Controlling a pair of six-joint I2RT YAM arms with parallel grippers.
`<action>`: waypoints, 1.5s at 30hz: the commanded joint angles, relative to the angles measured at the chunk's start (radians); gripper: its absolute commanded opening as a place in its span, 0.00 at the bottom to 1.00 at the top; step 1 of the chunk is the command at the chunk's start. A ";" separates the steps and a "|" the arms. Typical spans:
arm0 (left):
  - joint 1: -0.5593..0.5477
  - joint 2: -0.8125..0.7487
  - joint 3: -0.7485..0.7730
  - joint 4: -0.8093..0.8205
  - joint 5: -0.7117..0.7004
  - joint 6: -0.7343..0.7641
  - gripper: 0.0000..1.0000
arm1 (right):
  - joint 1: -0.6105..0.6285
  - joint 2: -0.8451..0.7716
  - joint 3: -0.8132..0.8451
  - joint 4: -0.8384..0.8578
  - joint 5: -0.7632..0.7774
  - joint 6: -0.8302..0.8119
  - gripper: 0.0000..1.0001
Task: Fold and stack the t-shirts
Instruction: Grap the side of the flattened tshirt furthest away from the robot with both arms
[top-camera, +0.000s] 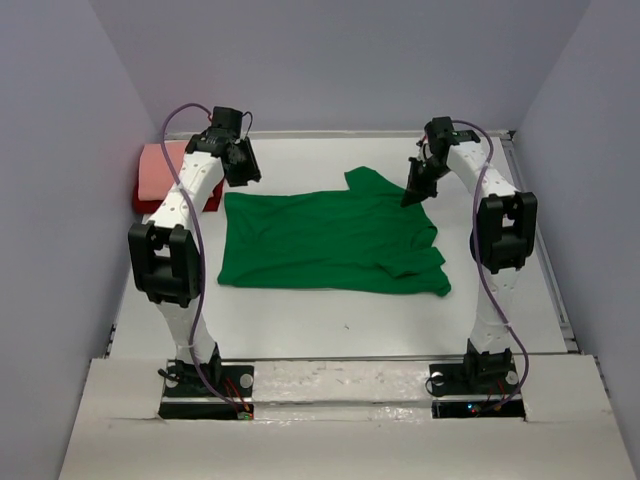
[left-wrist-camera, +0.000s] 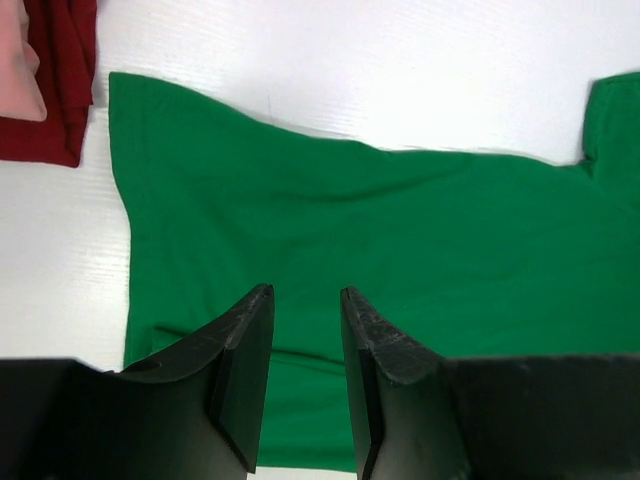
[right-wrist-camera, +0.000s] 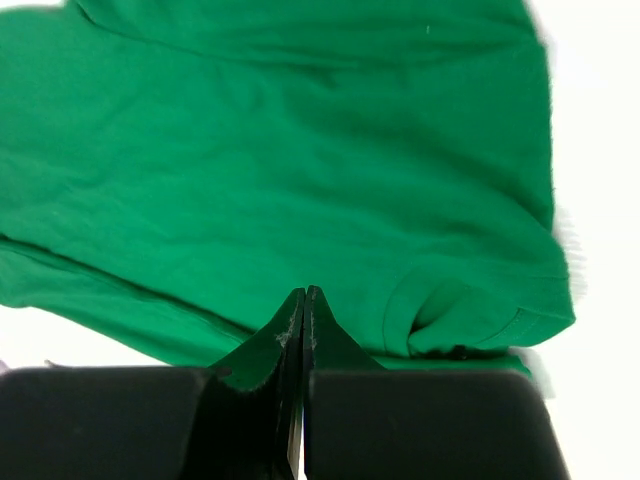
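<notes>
A green t-shirt (top-camera: 330, 240) lies spread on the white table, with one sleeve folded over at its near right corner. My left gripper (top-camera: 243, 172) is open and empty, hovering above the shirt's far left corner; the left wrist view shows the green cloth (left-wrist-camera: 400, 230) below its parted fingers (left-wrist-camera: 305, 300). My right gripper (top-camera: 412, 192) is shut at the shirt's far right edge beside the upper sleeve. In the right wrist view its fingertips (right-wrist-camera: 304, 296) are pressed together over the cloth (right-wrist-camera: 300, 170), with no fabric visible between them.
A stack of folded shirts, pink (top-camera: 162, 165) on top of red (top-camera: 210, 198), sits at the table's far left edge; it also shows in the left wrist view (left-wrist-camera: 55, 90). Grey walls enclose the table on three sides.
</notes>
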 joint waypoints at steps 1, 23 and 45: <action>0.006 -0.016 -0.041 0.003 -0.002 0.040 0.43 | -0.001 -0.072 -0.061 0.075 -0.072 -0.017 0.00; 0.001 0.156 -0.070 0.001 -0.100 0.004 0.42 | 0.084 0.126 0.077 -0.034 0.446 -0.022 0.00; -0.002 0.124 -0.106 0.054 -0.114 0.009 0.00 | 0.122 0.042 0.084 0.010 0.398 -0.019 0.16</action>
